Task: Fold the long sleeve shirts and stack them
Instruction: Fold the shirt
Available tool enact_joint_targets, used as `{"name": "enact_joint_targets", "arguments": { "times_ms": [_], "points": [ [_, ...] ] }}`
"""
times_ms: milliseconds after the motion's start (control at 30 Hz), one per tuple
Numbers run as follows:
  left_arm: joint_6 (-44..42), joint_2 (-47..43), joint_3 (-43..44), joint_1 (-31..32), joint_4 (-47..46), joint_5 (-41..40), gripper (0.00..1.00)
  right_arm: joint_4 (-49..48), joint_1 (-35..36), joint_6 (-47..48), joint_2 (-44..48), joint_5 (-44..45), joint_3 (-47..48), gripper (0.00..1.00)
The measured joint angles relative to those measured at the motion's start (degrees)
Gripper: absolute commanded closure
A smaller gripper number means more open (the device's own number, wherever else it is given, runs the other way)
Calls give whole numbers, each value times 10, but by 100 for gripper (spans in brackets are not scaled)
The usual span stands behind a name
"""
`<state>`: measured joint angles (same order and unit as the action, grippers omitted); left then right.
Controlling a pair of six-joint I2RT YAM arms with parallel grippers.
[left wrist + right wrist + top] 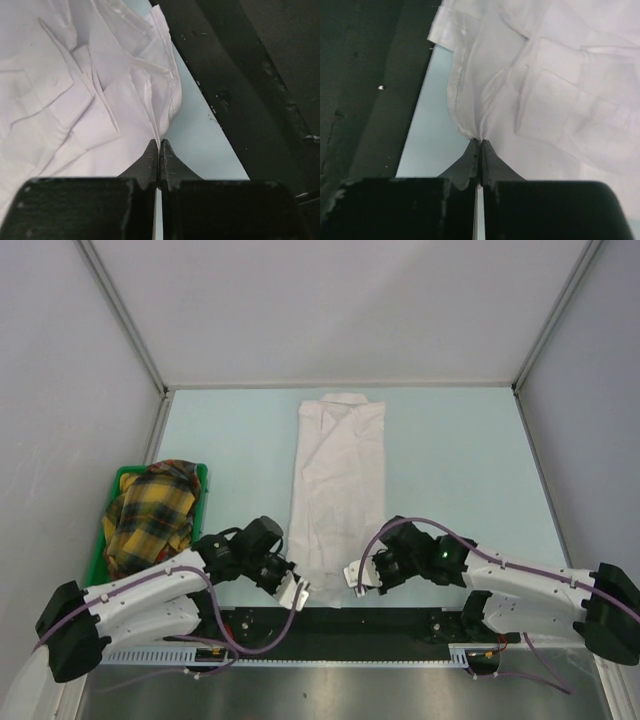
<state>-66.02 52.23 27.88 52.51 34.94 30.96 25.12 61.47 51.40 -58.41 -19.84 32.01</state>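
Roughly mid-fold on the one white shirt I can see.

The long sleeve shirt (337,490) lies in the centre of the frame on the tabletop (460,470), already narrowed to a long strip, collar at the upper end and hem toward the bottom. The left jaws are closed on the hem's lower-left corner and the right jaws on its lower-right corner. Each wrist view shows cloth pinched between the tips. By my reading, the crosswise fold toward the collar is not yet done, nor any stacking, and I see no finished pile. A green basket (118,480) at the left holds a yellow plaid cloth (150,515).
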Motion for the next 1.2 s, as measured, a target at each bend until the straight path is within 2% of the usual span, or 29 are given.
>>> {"name": "enact_joint_targets", "arguments": {
  "times_ms": [133, 300, 600, 867, 1200],
  "points": [
    [14, 27, 37, -41, 10, 17, 100, 10, -58, -8, -11, -11, 42, 100],
    [20, 118, 130, -127, 11, 45, 100, -2, -129, 0, -42, -26, 83, 100],
    [51, 308, 304, -245, 2, 68, 100, -17, -286, 50, -211, -81, 221, 100],
    [78, 469, 469, -289, -11, 56, 100, -23, -362, 90, -355, -118, 348, 100],
    [96, 587, 569, -308, -13, 22, 100, -26, -403, 117, -471, -132, 434, 100]
  ]
}}
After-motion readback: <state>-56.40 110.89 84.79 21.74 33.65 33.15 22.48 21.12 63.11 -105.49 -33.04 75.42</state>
